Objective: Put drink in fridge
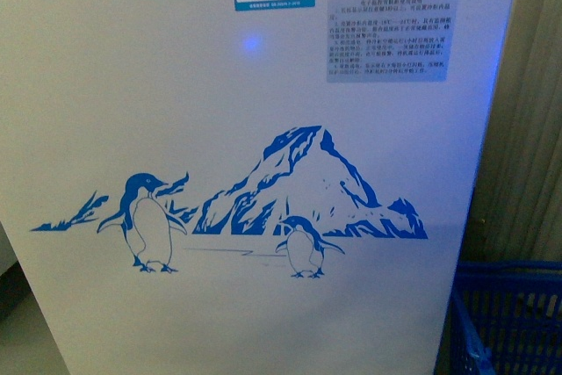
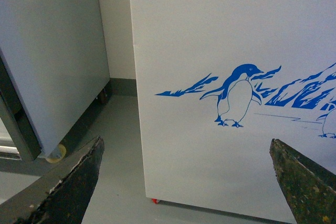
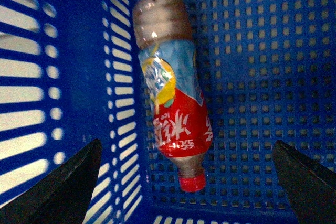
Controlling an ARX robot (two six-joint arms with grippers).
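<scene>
The drink (image 3: 172,114) lies beside the basket (image 3: 118,51) wall, right end effector (image 3: 186,144) spread.

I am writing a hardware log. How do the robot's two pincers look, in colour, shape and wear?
The left pincer has two dark, wedge-shaped fingers, scuffed, with pale flecks and worn grey edges. The right pincer has the same wedge shape, plain black and smoother. No cables or markings are visible.

A blue slotted plastic basket (image 1: 509,318) sat low at the right of the front view, and a plain grey-white cabinet (image 2: 52,51) on small wheels (image 2: 55,153) stood on a grey floor (image 2: 115,145) near a pale wall (image 2: 113,24).
</scene>
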